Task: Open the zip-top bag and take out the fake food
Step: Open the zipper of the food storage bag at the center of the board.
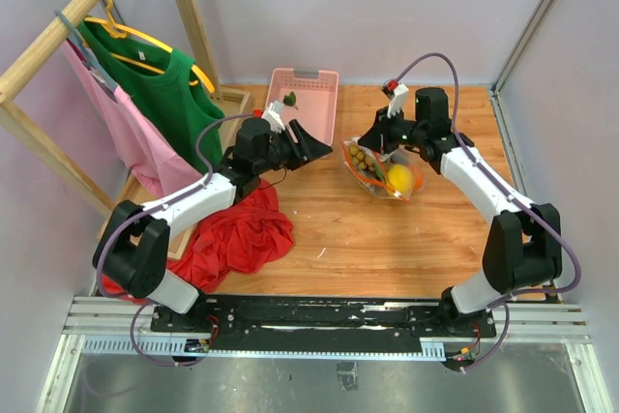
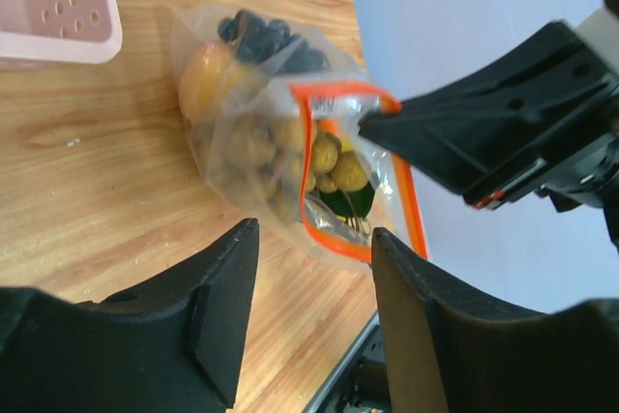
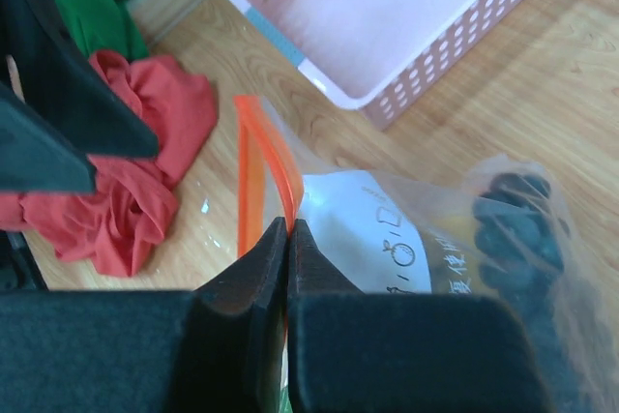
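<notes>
Just ahead of the spread left gripper [image 2: 311, 231], the right gripper [image 3: 288, 229] clamps the orange strip [image 3: 247, 171] of the zip-top bag [image 2: 242, 132], mouth gaping; next, likely, reaching inside for the fake food [image 2: 329, 157].

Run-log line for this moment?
right gripper: shut on orange zip strip of clear plastic zip-top bag | left gripper: open, off bag | small plastic fake fruits: inside

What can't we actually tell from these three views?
- Top view: zip-top bag too small to judge how far its mouth is open; right gripper covers the zip edge.
- Right wrist view: that gripper and the printed label hide most fruit; only the dark purple bunch shows.
- Left wrist view: left gripper is open; whether it touches the bag is unclear.
</notes>
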### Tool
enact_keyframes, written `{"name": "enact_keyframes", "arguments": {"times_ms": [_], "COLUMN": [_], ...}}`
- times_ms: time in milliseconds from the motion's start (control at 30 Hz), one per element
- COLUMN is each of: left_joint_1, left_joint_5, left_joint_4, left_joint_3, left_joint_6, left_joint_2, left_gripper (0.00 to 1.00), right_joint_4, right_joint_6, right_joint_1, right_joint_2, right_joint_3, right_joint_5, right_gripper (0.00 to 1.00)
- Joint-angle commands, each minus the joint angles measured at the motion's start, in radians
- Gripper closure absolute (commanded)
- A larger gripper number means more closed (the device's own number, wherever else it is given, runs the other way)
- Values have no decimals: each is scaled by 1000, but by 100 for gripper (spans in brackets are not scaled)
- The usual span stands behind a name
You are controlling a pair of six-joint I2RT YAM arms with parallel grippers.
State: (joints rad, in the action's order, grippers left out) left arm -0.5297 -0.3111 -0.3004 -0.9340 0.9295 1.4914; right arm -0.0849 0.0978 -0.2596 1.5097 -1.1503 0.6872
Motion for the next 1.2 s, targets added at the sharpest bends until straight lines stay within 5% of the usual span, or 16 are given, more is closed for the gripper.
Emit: {"name": "enact_keyframes", "arguments": {"times_ms": [0, 467, 733, 1167], "left_joint_1": [-16, -41, -41, -30], "left_joint_5": [0, -6, -8, 8], "left_joint_4": [18, 231, 303, 642], "left_joint_3": [-22, -241, -294, -331], "left_joint_6": [21, -14, -69, -218], "left_joint_2": [36, 270, 294, 193], "left_gripper": [45, 44, 94, 100], "right_joint_4": [76, 102, 64, 48], "right_joint_6": [127, 150, 73, -60], "right_joint_1": [-25, -58, -60, -62], "right_joint_2": [54, 80, 89, 96], "right_joint_3": [-73, -65, -73, -12], "right_joint_5": [33, -3, -51, -86], "right_gripper": [99, 99, 99, 99]}}
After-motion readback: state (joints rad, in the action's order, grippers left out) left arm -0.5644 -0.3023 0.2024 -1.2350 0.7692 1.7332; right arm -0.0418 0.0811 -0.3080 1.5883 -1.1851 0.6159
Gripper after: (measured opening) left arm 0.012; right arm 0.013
